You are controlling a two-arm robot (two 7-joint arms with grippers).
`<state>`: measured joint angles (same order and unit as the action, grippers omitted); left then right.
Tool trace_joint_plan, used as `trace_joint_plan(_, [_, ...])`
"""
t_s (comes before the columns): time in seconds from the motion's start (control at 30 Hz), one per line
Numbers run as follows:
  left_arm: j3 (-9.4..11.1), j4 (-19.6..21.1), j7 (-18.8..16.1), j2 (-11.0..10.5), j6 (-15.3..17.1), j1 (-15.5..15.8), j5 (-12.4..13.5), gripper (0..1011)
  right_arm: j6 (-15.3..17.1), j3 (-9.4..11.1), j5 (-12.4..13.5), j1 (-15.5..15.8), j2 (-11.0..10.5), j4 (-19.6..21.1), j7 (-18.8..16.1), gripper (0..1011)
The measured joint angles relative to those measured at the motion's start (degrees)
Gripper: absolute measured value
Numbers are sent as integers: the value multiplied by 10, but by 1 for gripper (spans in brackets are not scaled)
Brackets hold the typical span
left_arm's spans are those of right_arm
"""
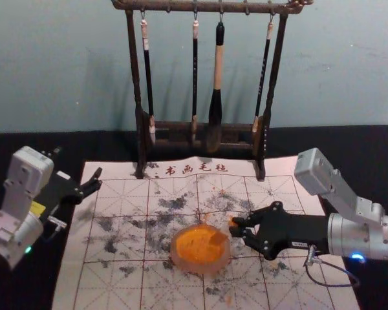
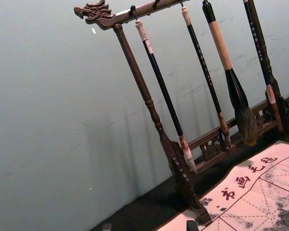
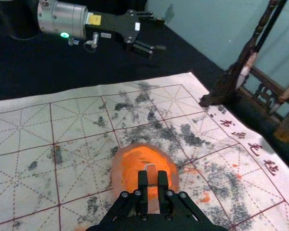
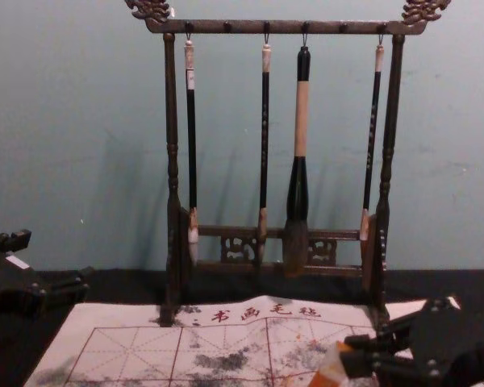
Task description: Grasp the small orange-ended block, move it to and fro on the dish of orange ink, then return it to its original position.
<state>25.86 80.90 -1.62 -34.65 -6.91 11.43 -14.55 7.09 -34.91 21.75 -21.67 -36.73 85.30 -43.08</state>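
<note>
Right gripper (image 1: 234, 226) pinches the small block (image 3: 151, 175) over the dish (image 1: 201, 265).
Nearest, the dish of orange ink sits on the mat (image 1: 123, 294), between its left and right edges. The block slants down from the right gripper's closed-in fingertips, its lower orange end above the dish's right part; whether it touches the ink, I cannot tell. Farther off, the left gripper (image 1: 79, 165) is spread beside the mat's far left corner. At the far edge stands the rack (image 4: 171, 121) with hanging brushes (image 4: 302, 121).
</note>
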Motion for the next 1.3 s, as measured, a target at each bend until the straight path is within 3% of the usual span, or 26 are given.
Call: trace_joint_plan(1.3, [0,0,0,0,0,0,0,1001,13,-56,-20,-48,20,-33,-19,96])
